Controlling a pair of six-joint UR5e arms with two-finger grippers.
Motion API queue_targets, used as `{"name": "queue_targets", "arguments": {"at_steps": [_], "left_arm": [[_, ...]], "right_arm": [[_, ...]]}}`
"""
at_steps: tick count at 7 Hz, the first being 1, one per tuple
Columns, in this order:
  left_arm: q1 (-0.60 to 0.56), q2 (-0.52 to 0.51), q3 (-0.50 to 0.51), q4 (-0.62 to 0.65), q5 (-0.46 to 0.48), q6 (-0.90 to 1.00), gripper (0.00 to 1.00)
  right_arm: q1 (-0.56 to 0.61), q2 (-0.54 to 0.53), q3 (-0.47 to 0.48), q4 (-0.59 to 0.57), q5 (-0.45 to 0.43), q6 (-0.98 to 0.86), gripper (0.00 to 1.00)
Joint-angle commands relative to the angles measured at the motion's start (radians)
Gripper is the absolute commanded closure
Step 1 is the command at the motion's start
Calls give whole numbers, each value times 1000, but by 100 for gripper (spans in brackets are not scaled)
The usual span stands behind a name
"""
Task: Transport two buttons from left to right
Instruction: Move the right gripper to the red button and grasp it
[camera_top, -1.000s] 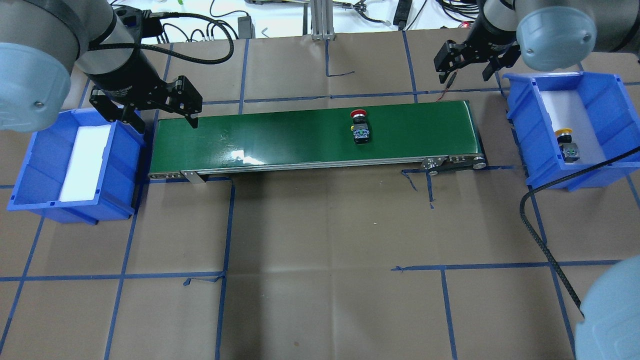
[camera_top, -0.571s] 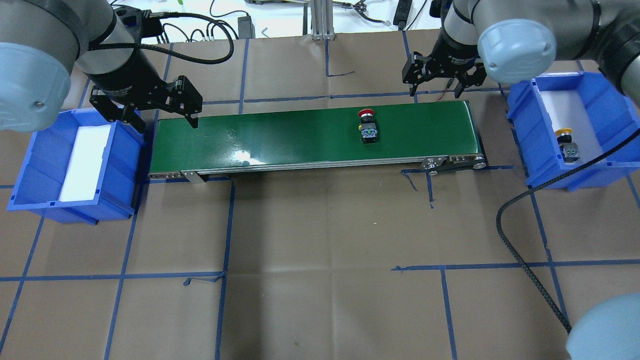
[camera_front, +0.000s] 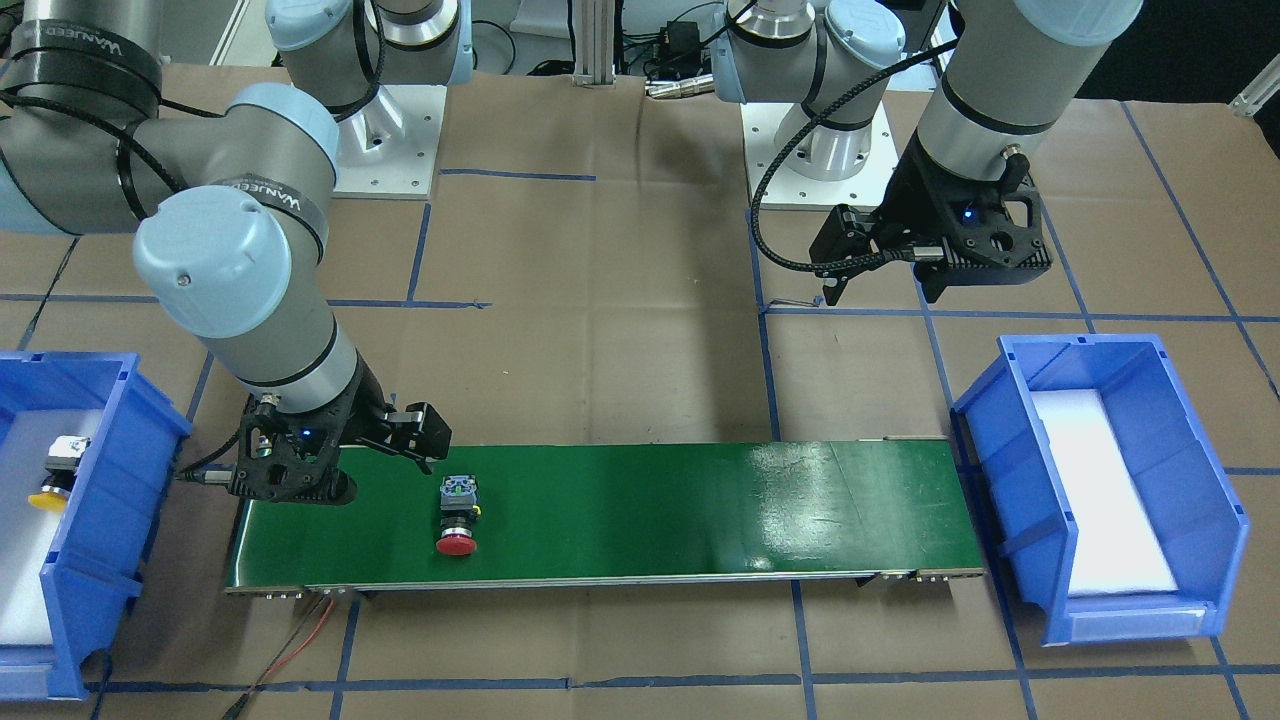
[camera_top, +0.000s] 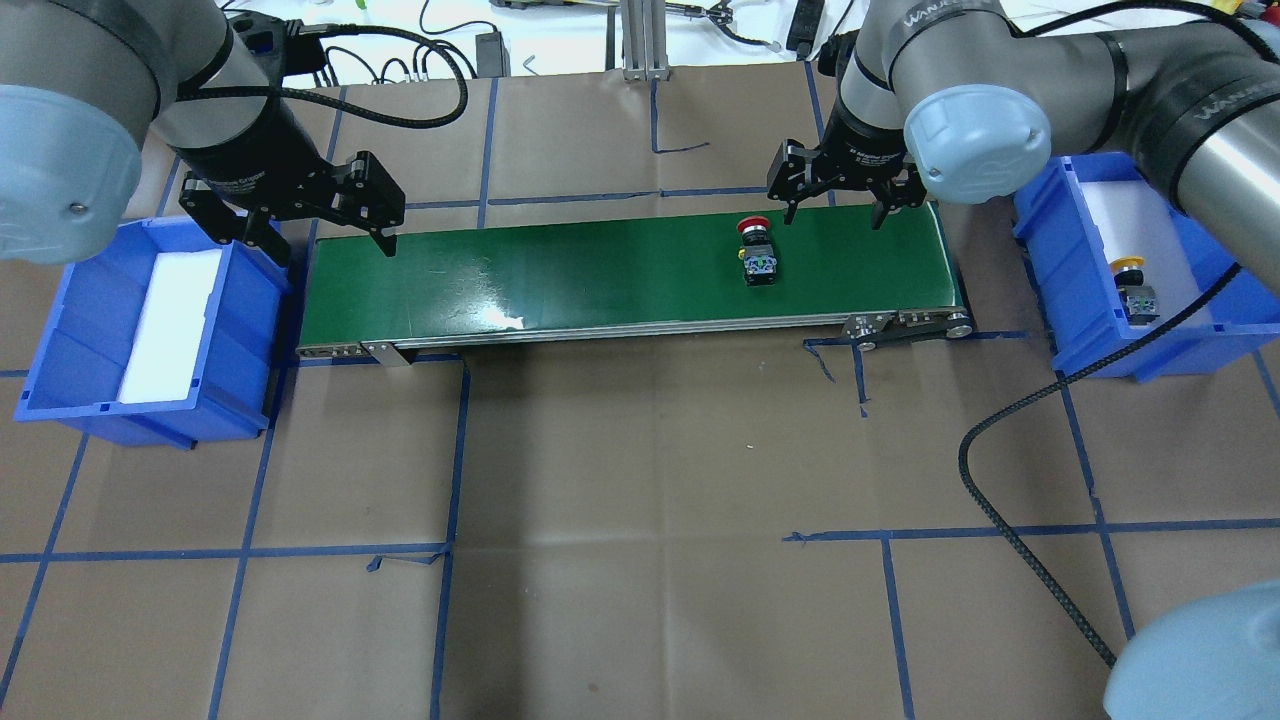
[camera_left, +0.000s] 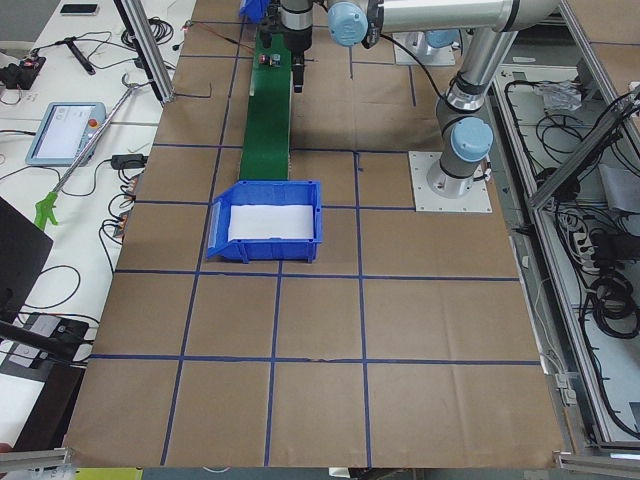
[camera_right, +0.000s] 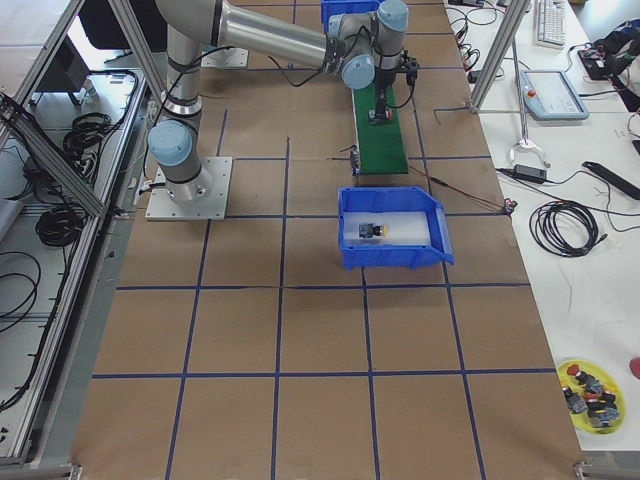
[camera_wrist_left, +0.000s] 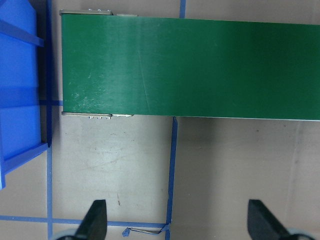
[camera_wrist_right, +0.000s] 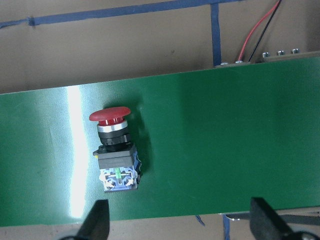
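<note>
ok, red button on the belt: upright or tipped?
Tipped. The red button lies on its side on the green belt, cap and body in profile.

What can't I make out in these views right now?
- Right bin: front-facing view, left edge cuts it off; overhead view, the right arm covers its far corner.
- Small parts on the yellow dish: exterior right view, too small to identify.
- Red button: same view, too small for detail.

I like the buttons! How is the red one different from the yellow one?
The red button has a red cap; the yellow button has a yellow one. The red button lies on the green conveyor belt; the yellow button lies in the blue bin on the robot's right. Both lie on their sides, with black bodies.
</note>
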Motion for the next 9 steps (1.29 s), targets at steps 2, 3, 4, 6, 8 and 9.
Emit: {"name": "queue_targets", "arguments": {"at_steps": [2, 3, 4, 6, 8, 9], "left_arm": [[0, 2, 0, 0, 0, 0, 0], [0, 0, 0, 0, 0, 0, 0], [0, 0, 0, 0, 0, 0, 0], [0, 0, 0, 0, 0, 0, 0], [0, 0, 0, 0, 0, 0, 0], [0, 0, 0, 0, 0, 0, 0]], "right_arm": [[15, 69, -12, -79, -1, 1, 0], [15, 84, -12, -82, -1, 1, 0], [15, 101, -12, -82, -1, 1, 0], [15, 130, -12, -97, -1, 1, 1], [15, 141, -3, -94, -18, -4, 14], [15, 142, 0, -83, -61, -8, 30]]}}
